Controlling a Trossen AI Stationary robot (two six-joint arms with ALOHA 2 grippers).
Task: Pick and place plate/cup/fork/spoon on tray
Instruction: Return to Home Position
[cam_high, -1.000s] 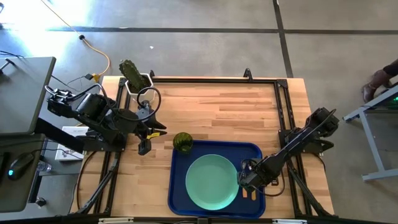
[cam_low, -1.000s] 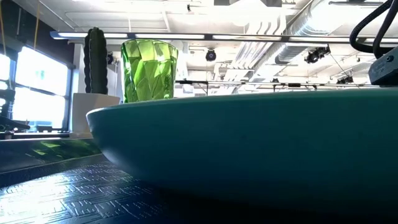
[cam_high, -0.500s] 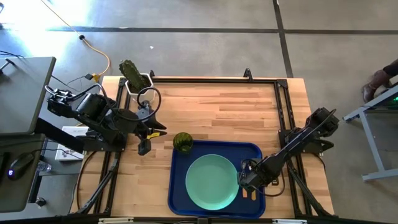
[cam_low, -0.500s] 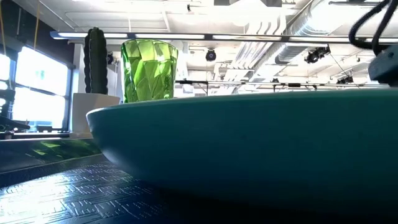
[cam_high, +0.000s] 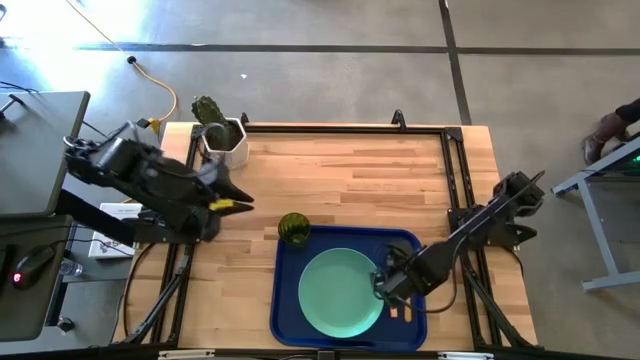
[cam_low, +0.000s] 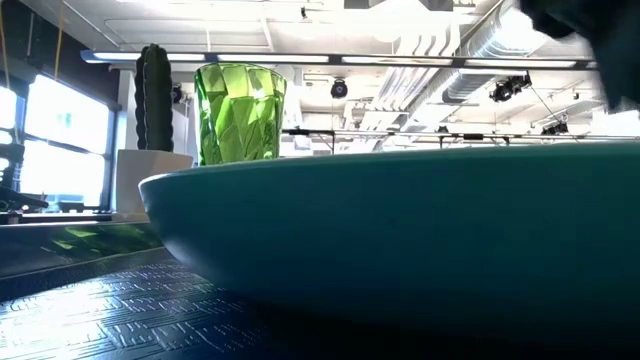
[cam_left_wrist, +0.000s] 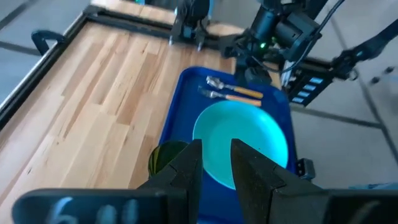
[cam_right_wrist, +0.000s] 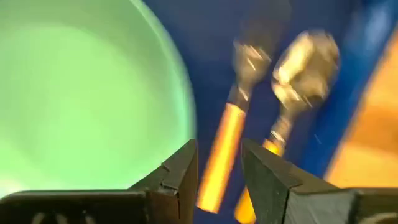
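Note:
The mint-green plate (cam_high: 341, 291) lies in the middle of the dark blue tray (cam_high: 290, 320). The fork (cam_right_wrist: 249, 53) and the spoon (cam_right_wrist: 305, 59), both orange-handled, lie side by side on the tray's floor to the right of the plate. My right gripper (cam_high: 385, 285) hangs open above them, pointing down, its fingers (cam_right_wrist: 186, 168) clear of both. The green cup (cam_high: 293, 228) stands upright at the tray's far left corner; whether on wood or rim I cannot tell. My left gripper (cam_high: 240, 200) is open and empty near the table's left edge, aimed at the tray (cam_left_wrist: 180, 106).
A cactus in a white pot (cam_high: 218, 130) stands at the table's far left corner, just beyond my left arm. Bare wood (cam_high: 380, 180) stretches across the far half of the table. In the low view the plate's rim (cam_low: 400, 230) fills the foreground, with the cup (cam_low: 240, 112) behind it.
My right gripper has risen from the fork and spoon, which stay on the tray, and it has turned about its own axis. My left arm has drawn back toward the table's left edge and up a little. Plate and cup have kept still.

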